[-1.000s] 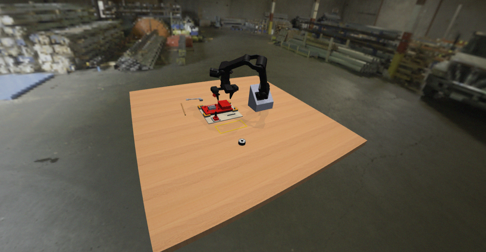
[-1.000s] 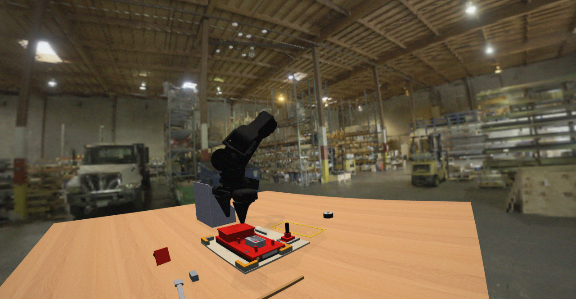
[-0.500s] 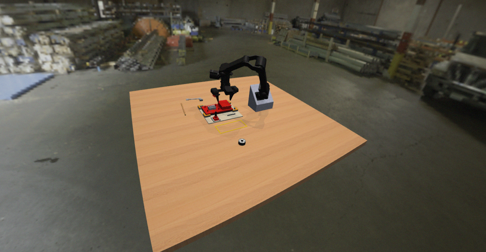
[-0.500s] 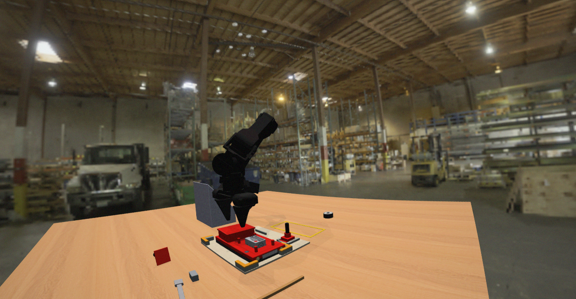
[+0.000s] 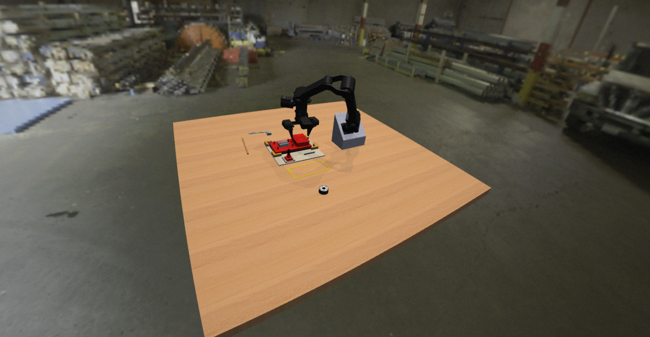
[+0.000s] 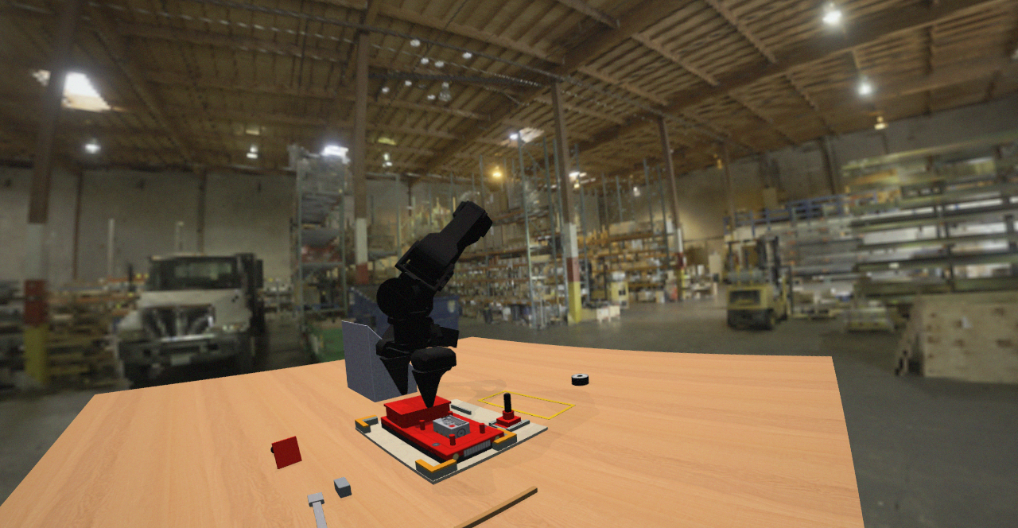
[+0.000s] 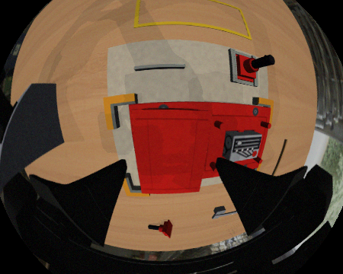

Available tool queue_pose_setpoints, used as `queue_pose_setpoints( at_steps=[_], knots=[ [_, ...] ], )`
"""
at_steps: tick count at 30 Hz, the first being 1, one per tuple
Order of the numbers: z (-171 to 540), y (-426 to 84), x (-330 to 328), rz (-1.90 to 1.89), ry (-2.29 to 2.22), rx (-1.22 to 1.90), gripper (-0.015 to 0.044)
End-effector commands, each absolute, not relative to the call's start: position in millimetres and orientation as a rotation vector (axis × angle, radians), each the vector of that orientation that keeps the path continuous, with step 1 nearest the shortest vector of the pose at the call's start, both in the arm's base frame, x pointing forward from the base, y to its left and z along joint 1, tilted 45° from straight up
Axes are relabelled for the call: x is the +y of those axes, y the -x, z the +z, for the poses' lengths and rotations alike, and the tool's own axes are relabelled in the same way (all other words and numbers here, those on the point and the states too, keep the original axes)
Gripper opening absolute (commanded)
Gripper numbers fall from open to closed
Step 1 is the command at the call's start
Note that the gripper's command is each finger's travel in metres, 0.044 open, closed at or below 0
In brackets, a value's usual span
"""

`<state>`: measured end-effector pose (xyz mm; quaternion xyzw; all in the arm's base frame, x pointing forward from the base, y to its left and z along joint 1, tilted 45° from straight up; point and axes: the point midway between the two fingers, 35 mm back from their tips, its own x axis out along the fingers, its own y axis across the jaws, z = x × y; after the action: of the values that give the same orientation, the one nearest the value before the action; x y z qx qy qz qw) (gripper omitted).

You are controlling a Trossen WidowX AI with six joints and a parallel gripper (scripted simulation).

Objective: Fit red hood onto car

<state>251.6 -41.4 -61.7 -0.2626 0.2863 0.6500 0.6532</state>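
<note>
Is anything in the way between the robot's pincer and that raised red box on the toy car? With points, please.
Nothing visible stands between the open pincer (image 5: 300, 136) (image 6: 417, 399) (image 7: 171, 160) and the raised red box (image 5: 300, 141) (image 6: 406, 414) (image 7: 168, 144). The gray engine block (image 5: 283, 143) (image 6: 451, 425) (image 7: 245, 144) sits beside the box, not between them, though one fingertip looks fairly close to it.
</note>
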Motion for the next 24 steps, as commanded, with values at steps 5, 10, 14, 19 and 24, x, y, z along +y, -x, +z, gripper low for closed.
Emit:
queue_pose_setpoints(
  at_steps=[5,10,14,19,24],
  knots=[
    [-63.8,-251.0,-38.0,1.472,0.588,0.647,0.0440],
    [-65.6,-251.0,-36.2,1.472,0.588,0.647,0.0440],
    [-67.0,-251.0,-34.8,1.472,0.588,0.647,0.0440],
    [-68.8,-251.0,-33.1,1.472,0.588,0.647,0.0440],
    [-70.5,-250.9,-31.3,1.472,0.587,0.647,0.0440]
  ],
)
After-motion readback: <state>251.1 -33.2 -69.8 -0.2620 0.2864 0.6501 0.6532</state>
